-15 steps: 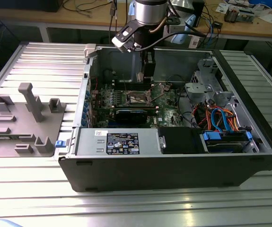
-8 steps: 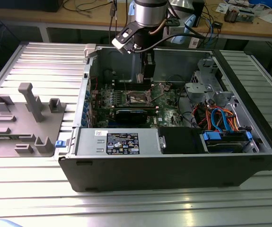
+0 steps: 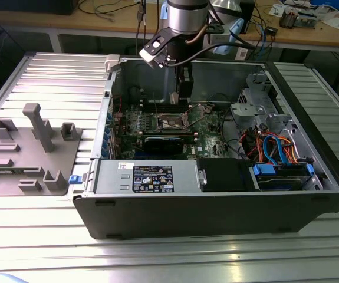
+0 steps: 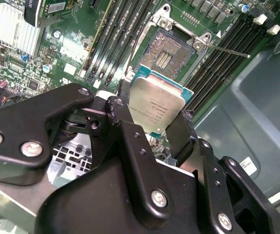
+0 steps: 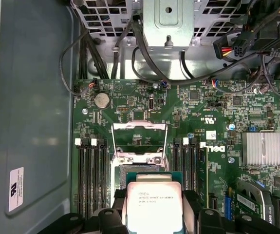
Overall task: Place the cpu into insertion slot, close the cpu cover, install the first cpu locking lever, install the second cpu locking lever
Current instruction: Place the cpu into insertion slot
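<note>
Inside the open black tower computer case [image 3: 216, 212], the black two-fingered gripper [image 4: 148, 119] is clenched on the cpu [image 4: 155, 100], a small flat square chip with a silvery-grey metal top and green edges. The fingers pinch it by two opposite sides. In both wrist views the chip hangs above the green motherboard [image 5: 217, 107], close over one edge of the insertion slot [image 4: 161, 56], a square dark socket with a silvery rim whose contact field lies bare. The cpu cover [image 5: 139, 126], a thin silvery frame plate with a cut-out centre, is swung open off the socket. In the exterior view it stands at about two o'clock from the socket. A thin metal locking lever [image 4: 230, 51] juts out from one socket corner. On the ribbed aluminium table [image 3: 51, 76], a grey plastic fixture [image 3: 33, 147] lies at nine o'clock from the case.
</note>
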Robot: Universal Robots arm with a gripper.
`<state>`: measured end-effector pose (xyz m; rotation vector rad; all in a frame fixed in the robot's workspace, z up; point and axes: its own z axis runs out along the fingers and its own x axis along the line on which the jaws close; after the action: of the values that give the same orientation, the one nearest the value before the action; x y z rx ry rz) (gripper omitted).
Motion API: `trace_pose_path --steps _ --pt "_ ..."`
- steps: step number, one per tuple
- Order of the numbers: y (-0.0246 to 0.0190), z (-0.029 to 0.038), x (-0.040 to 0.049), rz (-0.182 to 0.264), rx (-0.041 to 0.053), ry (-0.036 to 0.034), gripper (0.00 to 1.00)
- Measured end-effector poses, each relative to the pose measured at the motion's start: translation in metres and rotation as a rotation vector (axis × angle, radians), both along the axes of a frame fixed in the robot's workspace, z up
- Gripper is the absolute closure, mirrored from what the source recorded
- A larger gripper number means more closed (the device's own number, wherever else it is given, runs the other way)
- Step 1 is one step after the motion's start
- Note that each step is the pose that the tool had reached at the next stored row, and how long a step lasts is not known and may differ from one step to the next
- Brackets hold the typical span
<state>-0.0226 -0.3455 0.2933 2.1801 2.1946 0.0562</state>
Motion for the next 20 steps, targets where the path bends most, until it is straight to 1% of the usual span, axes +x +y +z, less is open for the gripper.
trace_pose_path --steps 8,13,20 --pt "0.0001 -0.0052 -0.0002 -0.001 0.0 -0.0001 0.46" --pt "0.0012 -0.0085 -0.0013 -0.001 0.0 -0.0003 0.46" --pt "0.0014 -0.0101 -0.0016 -0.001 -0.0001 -0.0003 0.46"
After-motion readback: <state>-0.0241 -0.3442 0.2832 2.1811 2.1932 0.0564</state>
